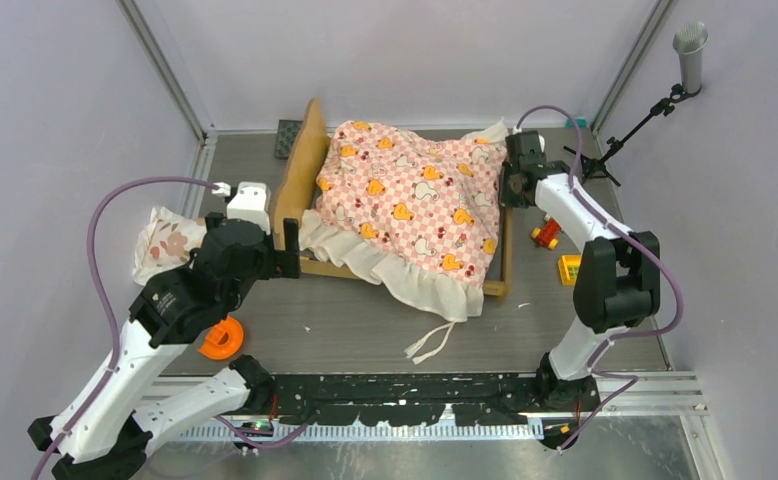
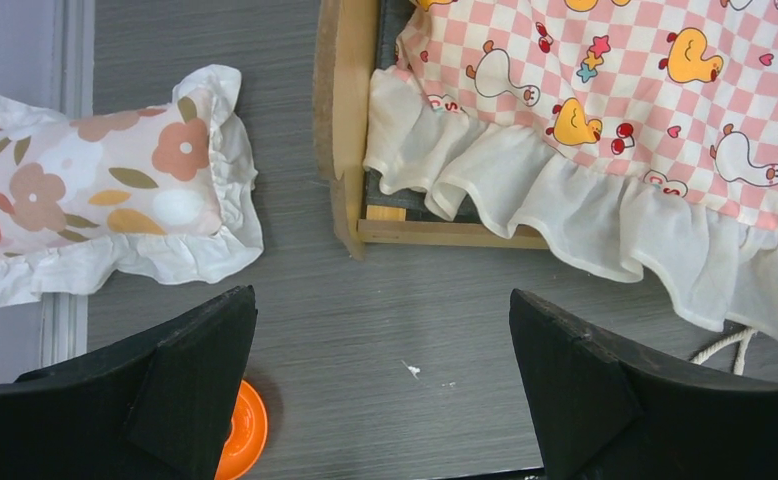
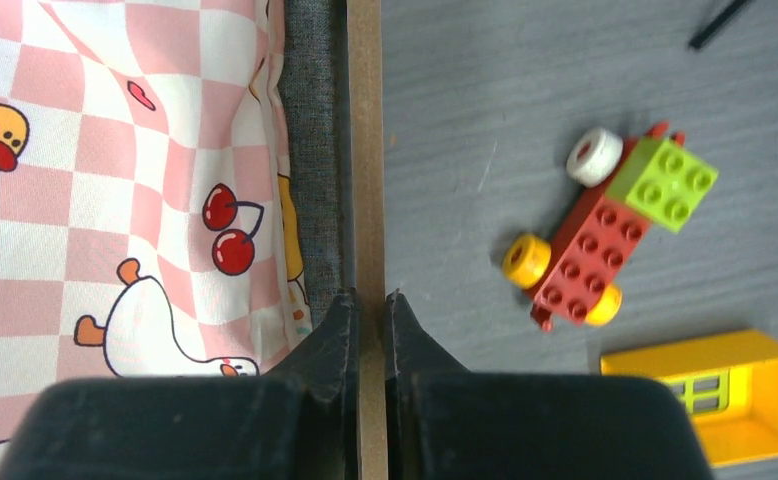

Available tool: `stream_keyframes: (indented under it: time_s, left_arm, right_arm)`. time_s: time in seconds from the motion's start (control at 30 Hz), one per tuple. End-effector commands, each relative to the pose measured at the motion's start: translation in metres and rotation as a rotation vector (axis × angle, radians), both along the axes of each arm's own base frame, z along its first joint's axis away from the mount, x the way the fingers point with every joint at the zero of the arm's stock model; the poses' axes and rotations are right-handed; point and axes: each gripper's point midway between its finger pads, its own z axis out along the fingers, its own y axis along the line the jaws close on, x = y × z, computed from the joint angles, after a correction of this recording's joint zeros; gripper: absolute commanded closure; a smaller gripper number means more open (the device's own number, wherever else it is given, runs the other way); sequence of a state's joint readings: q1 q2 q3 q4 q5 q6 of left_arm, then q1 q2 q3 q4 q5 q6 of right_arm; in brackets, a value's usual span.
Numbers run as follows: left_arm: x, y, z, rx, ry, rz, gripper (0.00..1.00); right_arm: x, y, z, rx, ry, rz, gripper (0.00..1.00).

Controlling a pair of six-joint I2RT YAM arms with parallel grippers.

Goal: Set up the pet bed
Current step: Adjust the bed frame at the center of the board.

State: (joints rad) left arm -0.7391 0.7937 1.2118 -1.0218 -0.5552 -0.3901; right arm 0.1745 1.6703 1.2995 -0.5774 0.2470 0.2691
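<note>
Grey table (image 1: 365, 330) with the pet bed (image 1: 303, 175) sitting mid-table toward the back, wavy headboard at the left end. It's a wooden frame, with the dark grey mattress panel peeking out along the right rail. Most of it is buried under a pink-checkered duck sheet (image 1: 415, 200); the white ruffle spills over the near rail onto the table, and a white tie string (image 1: 430, 342) trails off in front.

Right gripper (image 3: 368, 300) is at the bed's right side, jaws pinched together on the thin wooden side rail, one finger inside the frame and one outside. Left gripper (image 2: 380, 300) hangs just off the near-left corner by the headboard, jaws spread wide with only bare table between them.

Floral ruffled pillow (image 2: 95, 190) lies left of the headboard, apart from the bed and partly over the table's edge strip.

Right of the bed there's a little red brick car (image 3: 590, 240) with a green block on top, and close by a yellow window brick (image 3: 710, 390). Small orange disc (image 1: 222, 338) sits near the left arm.
</note>
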Motion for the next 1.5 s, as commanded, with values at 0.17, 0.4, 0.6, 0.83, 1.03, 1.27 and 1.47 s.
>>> stream_keyframes:
  time_s: [0.17, 0.4, 0.6, 0.83, 1.03, 1.27, 1.47]
  left_arm:
    - [0.017, 0.010, 0.040, 0.105, -0.092, 0.020, 0.00]
    - [0.077, 0.006, 0.047, 0.230, -0.040, 0.069, 0.00]
    - [0.123, 0.003, 0.002, 0.148, 0.105, 0.094, 0.00]
    - [0.134, 0.005, -0.039, 0.147, 0.186, 0.124, 0.20]
    - [0.133, -0.001, -0.065, 0.125, 0.251, 0.112, 0.49]
    - [0.117, -0.007, -0.079, 0.059, 0.303, 0.113, 0.94]
    - [0.087, -0.002, -0.066, -0.044, 0.253, 0.143, 1.00]
  right_arm:
    - [0.036, 0.012, 0.056, 0.086, -0.150, 0.067, 0.59]
    - [-0.002, 0.027, 0.075, 0.187, -0.160, 0.119, 0.44]
    - [-0.036, 0.025, 0.075, 0.234, -0.160, 0.069, 0.43]
    - [-0.054, 0.032, 0.052, 0.312, -0.105, 0.021, 0.43]
    - [-0.057, 0.023, 0.017, 0.256, -0.019, -0.022, 0.44]
    - [-0.052, 0.013, -0.009, 0.194, 0.036, -0.044, 0.76]
    - [-0.028, 0.010, -0.004, 0.147, 0.019, -0.018, 0.97]
